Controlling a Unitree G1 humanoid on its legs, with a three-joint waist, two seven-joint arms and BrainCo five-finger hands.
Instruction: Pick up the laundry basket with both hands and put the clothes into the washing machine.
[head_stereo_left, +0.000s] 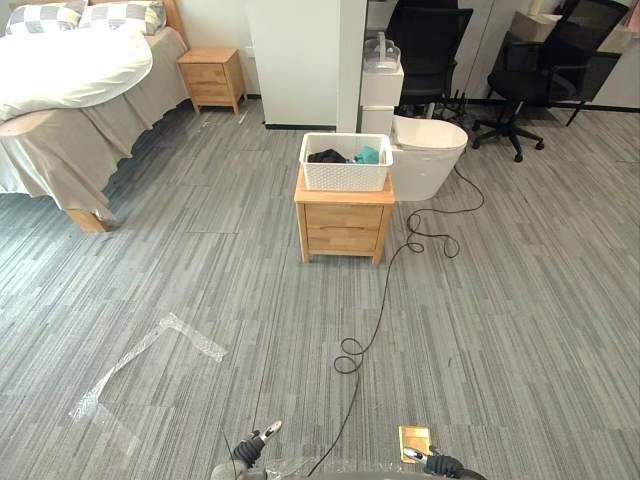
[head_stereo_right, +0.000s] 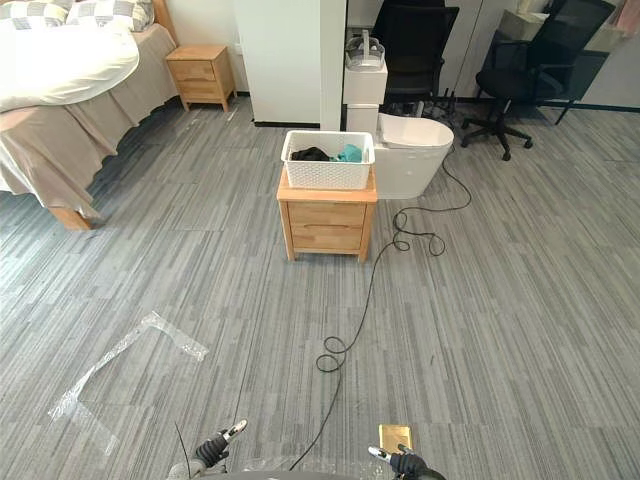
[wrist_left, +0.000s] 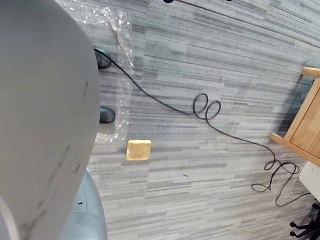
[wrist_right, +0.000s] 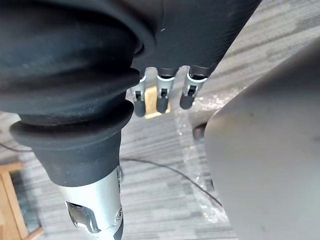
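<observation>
A white laundry basket (head_stereo_left: 345, 172) stands on a small wooden cabinet (head_stereo_left: 343, 226) in the middle of the room, well ahead of me. Dark and teal clothes (head_stereo_left: 348, 156) lie inside it. Just behind it to the right sits a white rounded machine (head_stereo_left: 428, 155) beside a white box unit (head_stereo_left: 381, 88). My left hand (head_stereo_left: 254, 446) and right hand (head_stereo_left: 432, 462) hang low at the near edge of the eye views, far from the basket. In the right wrist view the right hand's fingers (wrist_right: 162, 95) hang straight and hold nothing.
A bed (head_stereo_left: 70, 90) fills the far left, with a wooden nightstand (head_stereo_left: 211, 77) beyond it. Black office chairs (head_stereo_left: 530, 70) stand at the back right. Clear tape strips (head_stereo_left: 150, 360) and a yellow square (head_stereo_left: 414, 440) lie on the grey floor near me.
</observation>
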